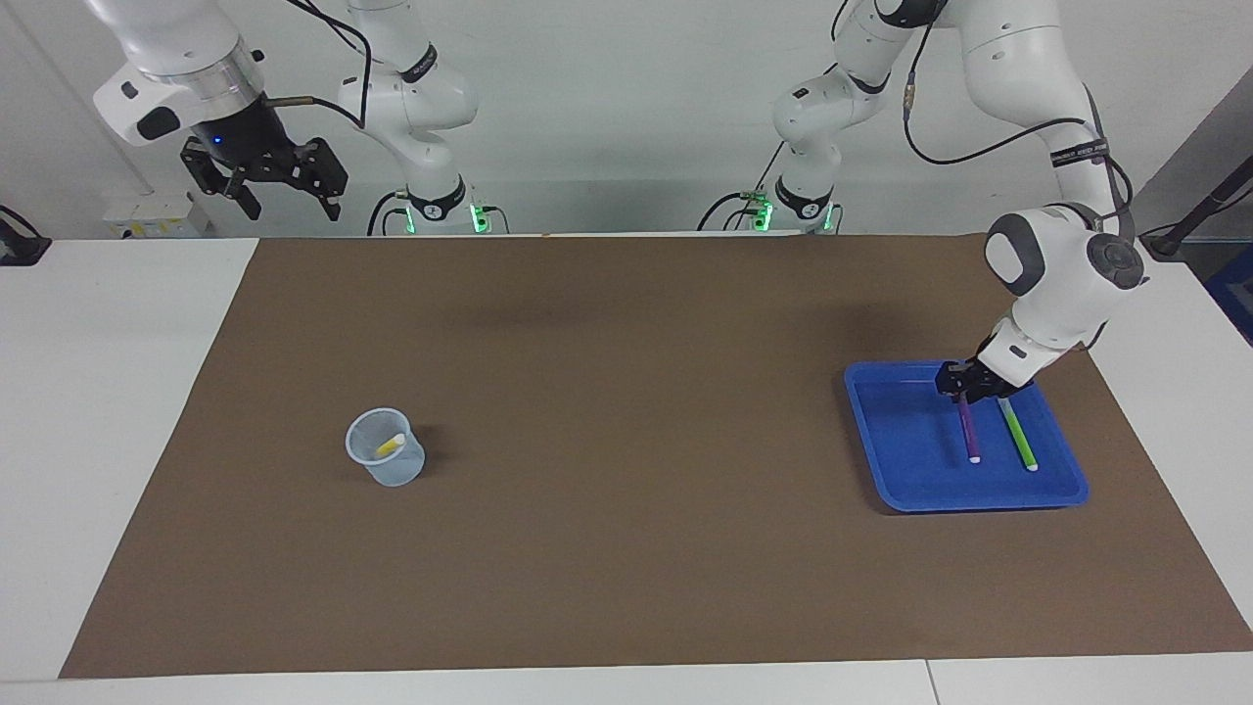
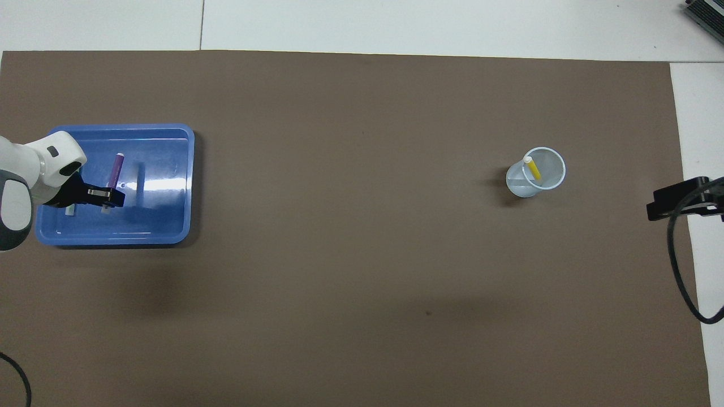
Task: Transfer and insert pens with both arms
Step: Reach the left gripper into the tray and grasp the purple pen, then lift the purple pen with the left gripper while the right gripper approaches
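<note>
Purple pen gripped at one end over the tray

Brown matting (image 1: 626, 441) is spread across most of the white table (image 1: 108, 411), and everything else is set on it. The right arm (image 1: 166, 59) is held waiting, raised over the table corner at its own end, and the right gripper (image 1: 284, 196) is seen with its fingers spread wide and nothing between them. The left arm (image 1: 1062, 264) is bent down over the blue tray (image 1: 881, 460), which lies toward that arm's end of the table. The left gripper (image 1: 964, 390) is clamped on the end of the purple pen (image 1: 969, 431) nearest the robots; the pen is tilted, its white tip pointing away from the robots and appearing low over the tray floor, though contact there cannot be made out. The green pen (image 1: 1018, 439) lies flat in the tray just beside it. The clear cup (image 1: 385, 447) stands well apart, toward the right arm's end, with the yellow pen (image 1: 390, 446) leaning inside it.

The purple pen is judged to be light, stiff and smooth-barrelled. Held by one end, it may swing or slip under a loose pinch, so firm closure is called for. For a handover, the free half of the barrel is left available to be taken by the other gripper.
</note>
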Tool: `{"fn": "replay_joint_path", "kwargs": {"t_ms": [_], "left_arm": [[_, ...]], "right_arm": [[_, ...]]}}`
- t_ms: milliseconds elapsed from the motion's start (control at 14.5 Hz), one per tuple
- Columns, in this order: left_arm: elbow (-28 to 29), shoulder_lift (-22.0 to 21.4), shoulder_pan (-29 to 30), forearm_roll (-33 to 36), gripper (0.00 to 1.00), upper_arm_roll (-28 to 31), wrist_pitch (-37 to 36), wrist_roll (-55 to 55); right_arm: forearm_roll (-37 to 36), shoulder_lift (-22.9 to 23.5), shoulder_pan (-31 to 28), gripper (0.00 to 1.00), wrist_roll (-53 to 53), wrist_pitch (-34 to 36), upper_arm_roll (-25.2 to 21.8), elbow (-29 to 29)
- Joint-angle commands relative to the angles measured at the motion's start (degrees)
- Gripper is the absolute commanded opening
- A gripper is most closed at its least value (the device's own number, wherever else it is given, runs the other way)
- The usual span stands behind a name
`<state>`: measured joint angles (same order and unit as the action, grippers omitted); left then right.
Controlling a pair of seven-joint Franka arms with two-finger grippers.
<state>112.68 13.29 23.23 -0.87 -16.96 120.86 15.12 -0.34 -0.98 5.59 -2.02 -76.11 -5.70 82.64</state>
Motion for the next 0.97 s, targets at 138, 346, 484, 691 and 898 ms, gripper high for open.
{"fn": "replay_joint_path", "kwargs": {"t_ms": [138,346,484,691,898], "left_arm": [[0.52,-9.14,-4.67,-11.75,0.00,0.43,-12.56,-6.14],[0.34,-11.26,-10.99,-17.67,0.00,0.34,-15.64,-15.45],[0.34,-12.32,-14.86,-21.17,0.00,0.34,-16.53,-20.02],[0.34,-13.81,-20.84,-25.74,0.00,0.34,-16.71,-27.67],[0.43,-15.57,-25.51,-30.50,0.00,0.34,-15.57,-33.30]], "right_arm": [[1.13,-1.04,-0.75,1.00,0.62,-0.26,0.43,1.21],[1.13,-1.04,-0.75,1.00,0.62,-0.26,0.43,1.12],[1.13,-1.04,-0.75,1.00,0.62,-0.26,0.43,1.12],[1.13,-1.04,-0.75,1.00,0.62,-0.26,0.43,1.12],[1.13,-1.04,-0.75,1.00,0.62,-0.26,0.43,1.12]]}}
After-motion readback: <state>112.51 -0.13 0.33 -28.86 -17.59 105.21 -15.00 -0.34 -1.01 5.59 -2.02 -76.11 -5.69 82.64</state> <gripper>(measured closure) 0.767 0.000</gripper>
